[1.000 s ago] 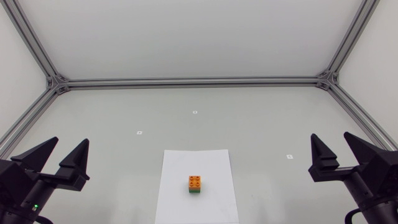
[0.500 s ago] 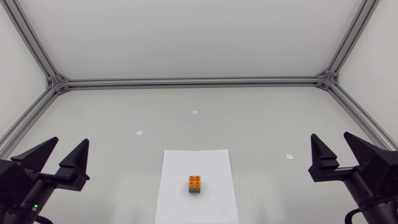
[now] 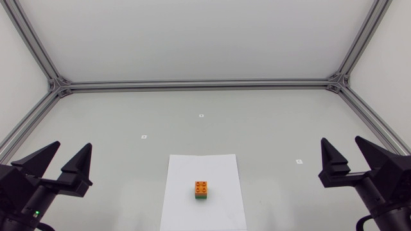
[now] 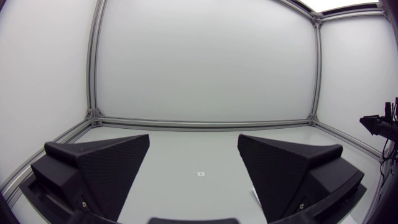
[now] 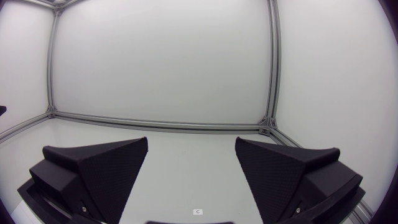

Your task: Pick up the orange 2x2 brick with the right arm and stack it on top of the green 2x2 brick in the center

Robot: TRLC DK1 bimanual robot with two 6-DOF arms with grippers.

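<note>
**A:** Which step is in hand, taking it from the biggest thing down?

**B:** The grey desk [image 3: 257, 122] fills the lower part of the frame. The left pincer [image 3: 72, 146] sits at the lower left and the right pincer [image 3: 342, 140] at the lower right, both well away from the middle. Each has its two fingers spread wide with nothing between them, and the wrist views show the same wide, empty gap.

**A:** And the bricks?

**B:** At lower centre lies a white sheet of paper [image 3: 186, 167]. On it the orange brick [image 3: 201, 187] rests squarely on the green brick [image 3: 201, 198], with only a thin green edge showing beneath it. I judge the stacking step to be done.

**A:** So what does the next move call for?

**B:** Very little, I'd say. The right arm has nothing to pick up or let go of. If anything is left, it is a check that the studs are pressed home, which I cannot tell from above.

**A:** Counts?

**B:** One desk, two pincers, one sheet, one orange brick, one green brick. There are also three small white markers [image 3: 201, 115] on the bare desk, one above the sheet and one off to each side.
</note>
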